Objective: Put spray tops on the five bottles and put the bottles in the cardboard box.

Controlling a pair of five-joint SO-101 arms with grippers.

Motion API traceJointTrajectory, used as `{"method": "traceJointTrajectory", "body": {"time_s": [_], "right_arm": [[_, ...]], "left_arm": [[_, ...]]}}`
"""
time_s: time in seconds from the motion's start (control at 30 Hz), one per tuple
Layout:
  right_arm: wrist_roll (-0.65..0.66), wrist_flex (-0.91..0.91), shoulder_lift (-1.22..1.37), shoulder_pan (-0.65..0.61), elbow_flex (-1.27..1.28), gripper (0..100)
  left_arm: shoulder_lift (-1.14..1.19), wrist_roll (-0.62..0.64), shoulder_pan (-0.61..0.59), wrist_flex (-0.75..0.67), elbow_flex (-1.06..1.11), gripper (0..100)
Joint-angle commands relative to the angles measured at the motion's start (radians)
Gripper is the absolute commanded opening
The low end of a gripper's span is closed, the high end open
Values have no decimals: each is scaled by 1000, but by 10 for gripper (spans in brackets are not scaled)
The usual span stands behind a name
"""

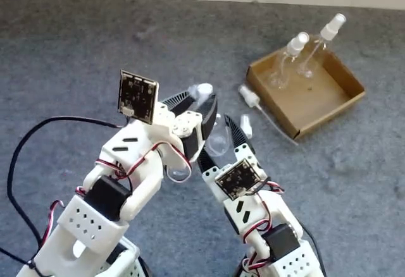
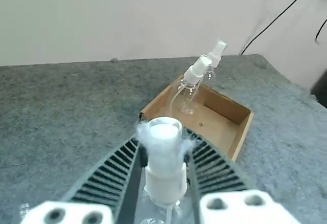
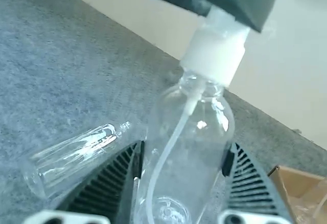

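Bottle (image 1: 219, 143) mostly behind black jaws

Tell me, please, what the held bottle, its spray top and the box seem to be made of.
The bottle: clear glossy plastic, possibly glass; its tube shows through. The spray top: white opaque plastic, smooth. The box: dull brown cardboard, thin walls.

Both white plastic arms (image 1: 136, 182) carry black servos (image 1: 106, 198), red-and-white wires (image 1: 114, 166), ribbed black fingers (image 2: 112, 168) and dark circuit boards (image 1: 137, 97).
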Motion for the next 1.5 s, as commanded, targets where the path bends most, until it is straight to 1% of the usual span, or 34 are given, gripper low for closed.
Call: {"method": "traceJointTrajectory", "body": {"time_s": [0.0,0.33,0.37,0.47,0.53,0.63,0.8,0.9,1.07,1.23,1.37,1.47], "right_arm": [[5,-4,-15,12,124,163],[5,-4,-15,12,124,163],[5,-4,-15,12,124,163],[5,-4,-15,12,124,163],[5,-4,-15,12,124,163],[5,-4,-15,13,122,163],[6,-2,-10,13,120,163],[6,-1,-7,13,120,163],[6,73,-15,13,120,163],[6,76,-10,12,120,163],[6,76,-13,15,120,163],[6,70,-15,48,122,163]], "left_arm": [[-27,5,25,28,7,5],[-27,3,21,40,7,11],[-27,3,21,40,5,30],[-28,3,19,46,8,135],[-28,3,19,66,5,178],[-28,3,15,74,5,178],[-28,3,-48,81,-13,182],[-30,3,-74,137,-56,182],[-30,3,-73,247,-159,182],[-30,-2,-79,325,-239,183],[-30,-152,-81,451,-297,182],[-30,-229,-102,540,-311,179]]}}
